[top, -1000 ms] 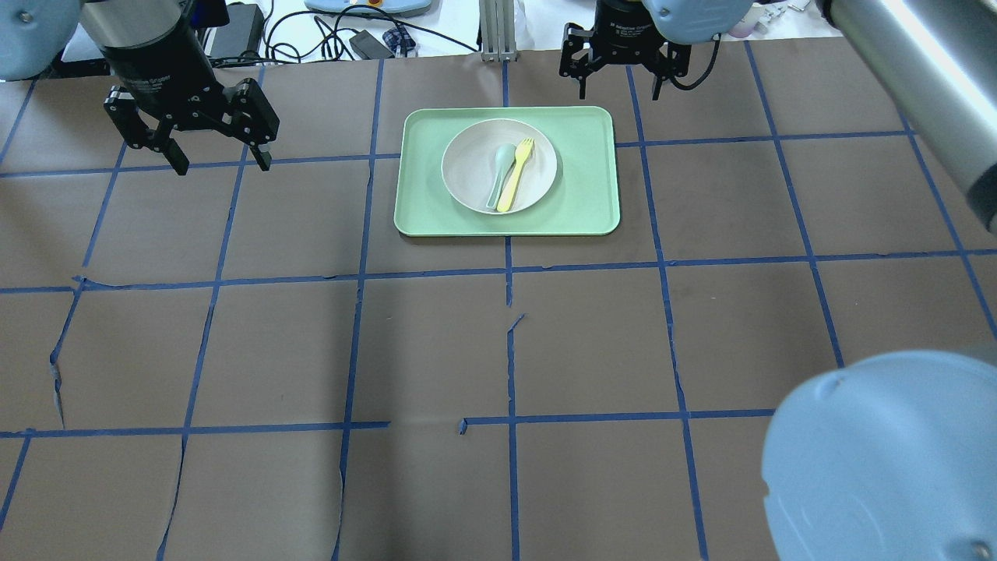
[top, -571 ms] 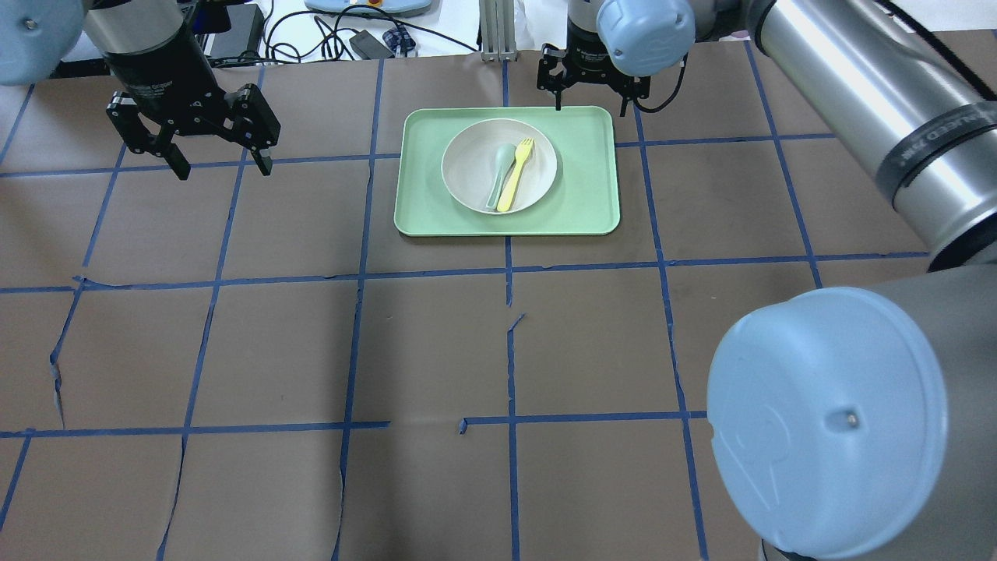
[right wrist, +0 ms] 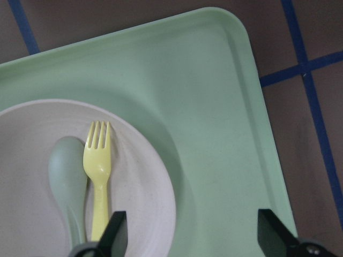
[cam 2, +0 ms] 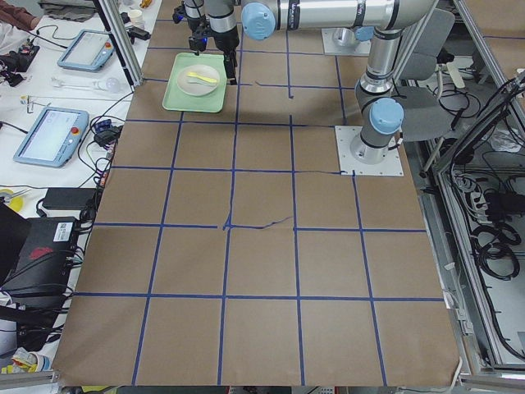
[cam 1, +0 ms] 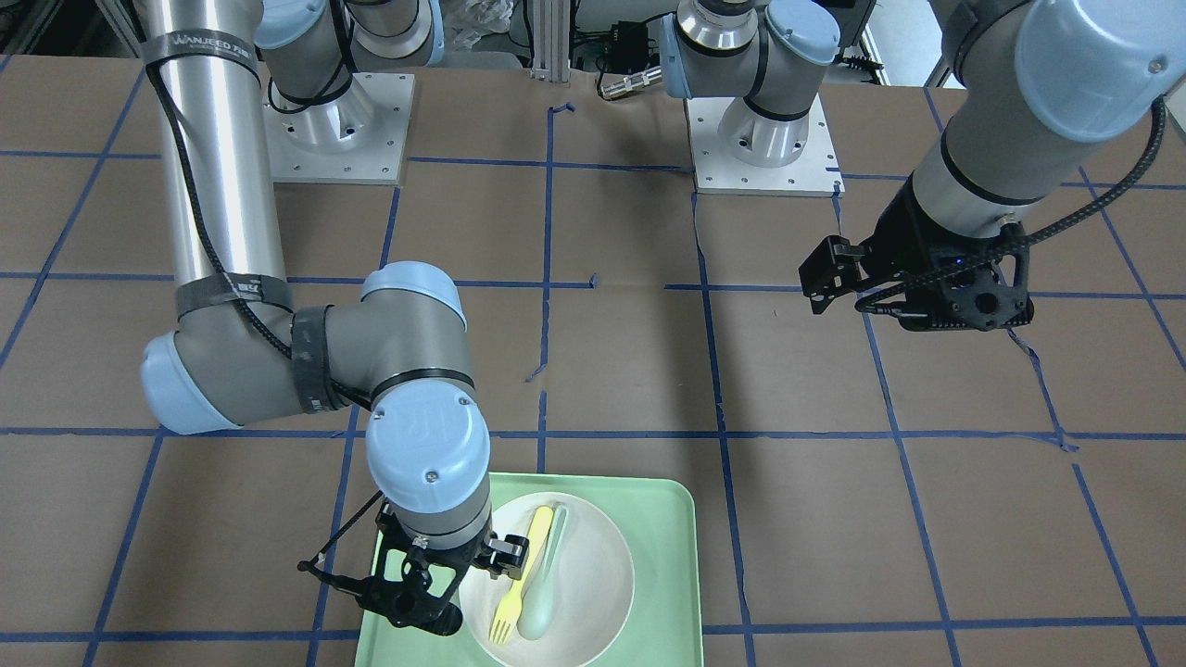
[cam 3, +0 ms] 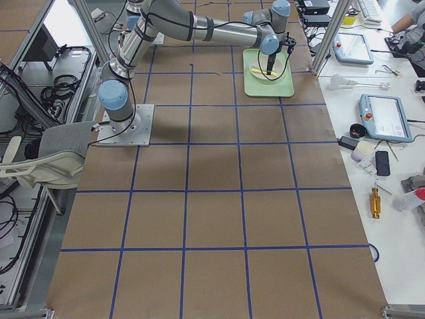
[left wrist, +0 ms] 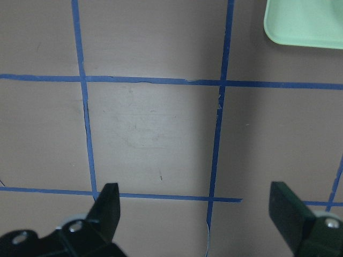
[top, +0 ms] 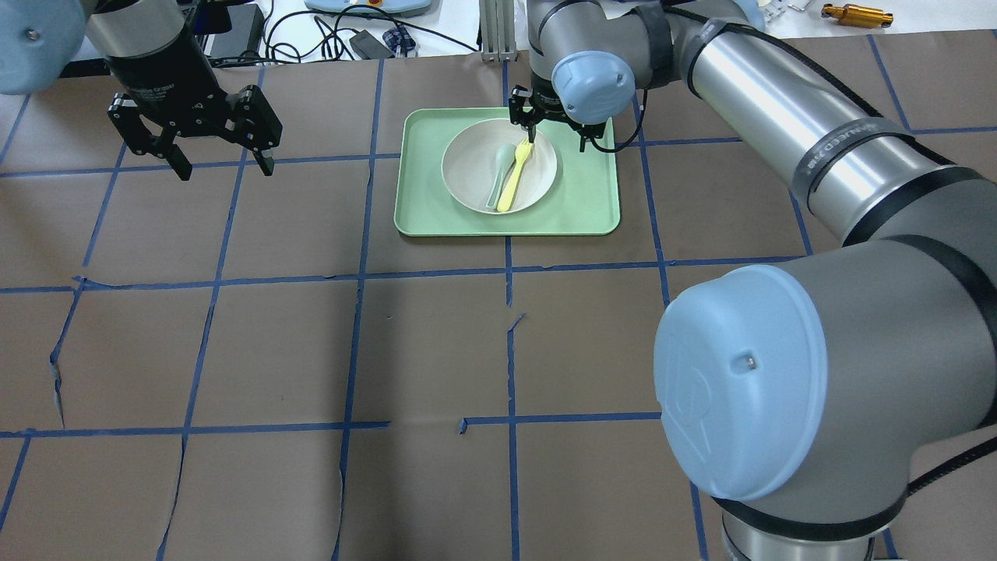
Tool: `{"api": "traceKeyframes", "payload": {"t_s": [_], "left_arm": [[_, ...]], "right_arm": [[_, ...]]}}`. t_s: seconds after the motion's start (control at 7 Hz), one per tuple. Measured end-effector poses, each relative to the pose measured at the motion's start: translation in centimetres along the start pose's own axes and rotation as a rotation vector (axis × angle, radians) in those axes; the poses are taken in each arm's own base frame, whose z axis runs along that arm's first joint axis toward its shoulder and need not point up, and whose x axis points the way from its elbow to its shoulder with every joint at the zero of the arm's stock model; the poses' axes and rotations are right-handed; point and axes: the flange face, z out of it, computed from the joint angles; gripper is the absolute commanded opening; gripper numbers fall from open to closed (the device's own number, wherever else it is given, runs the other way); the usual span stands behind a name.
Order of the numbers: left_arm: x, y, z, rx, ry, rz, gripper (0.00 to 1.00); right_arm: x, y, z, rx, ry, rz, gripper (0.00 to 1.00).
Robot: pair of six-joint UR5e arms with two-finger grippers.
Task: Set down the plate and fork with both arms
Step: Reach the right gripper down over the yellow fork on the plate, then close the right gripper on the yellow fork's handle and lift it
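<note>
Right gripper: jaws wide, nothing held, pointing down over the tray's far right part. One finger is above the fork near its tines, the other above bare tray. It doesn't touch the fork. Fork lies inside the plate, tines toward the table's far side, just beside the spoon on its right. Plate sits roughly mid-tray. Tray sits on the brown table, far centre. Left gripper: jaws wide, empty, hanging over bare table well left of the tray; only a tray corner shows in its wrist view.
</note>
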Motion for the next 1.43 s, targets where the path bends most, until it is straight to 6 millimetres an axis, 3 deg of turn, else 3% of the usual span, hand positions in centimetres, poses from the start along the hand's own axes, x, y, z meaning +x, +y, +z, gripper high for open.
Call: {"api": "traceKeyframes", "payload": {"t_s": [0.29, 0.71, 1.43], "left_arm": [[-0.1, 0.0, 0.8, -0.015, 0.004, 0.004, 1.00], [0.1, 0.8, 1.9, -0.029, 0.006, 0.008, 1.00], [0.0, 0.5, 2.6, -0.004, 0.006, 0.000, 1.00]], "right_arm": [[-2.4, 1.4, 1.8, 0.012, -0.009, 0.003, 0.61], [-4.0, 1.9, 3.4, 0.042, -0.032, -0.007, 0.58], [-4.5, 2.9, 5.0, 0.025, -0.021, -0.020, 0.52]]}}
